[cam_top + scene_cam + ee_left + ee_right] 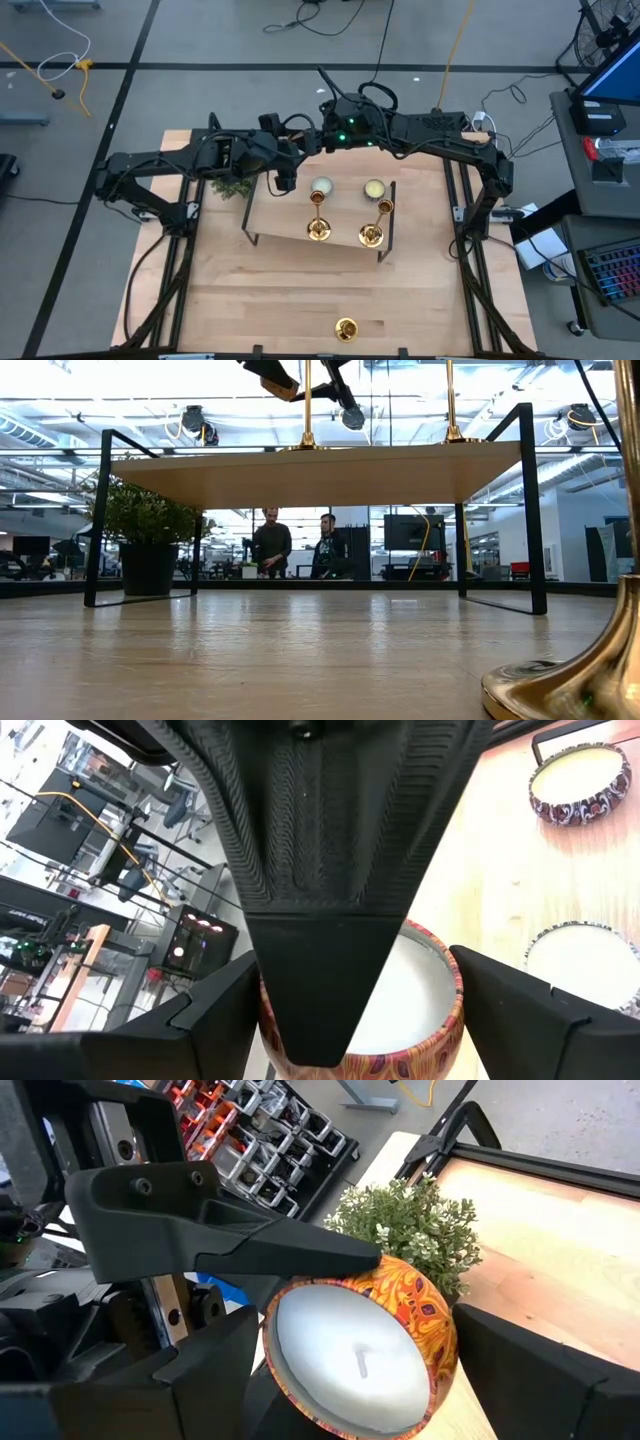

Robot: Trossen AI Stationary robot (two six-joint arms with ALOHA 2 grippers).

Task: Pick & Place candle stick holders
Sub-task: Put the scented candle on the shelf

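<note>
Brass candle stick holders stand untouched: two [318, 228] [371, 235] on the raised shelf [270, 215] at the centre of the high view, each just below a pale tealight [320, 187], and a third holder [345, 328] alone on the wooden table [250, 300] at the bottom centre. Both arms meet above the shelf's upper left corner, near the green plant [232, 187]. There the left gripper [355, 1020] has an orange-patterned candle tin [400, 1305] clamped between its fingers. The right gripper [355, 1380] is closed in around the same tin, but whether it grips or only brackets it I cannot tell. This looks like a hand-over of the candle, not yet a move on a holder. Judging by the layout, the lone holder at the bottom is what remains. The next move calls for one arm to let the tin go cleanly. A gripper must then come down to the holder's thin stem and take it without tipping the flared base.
</note>
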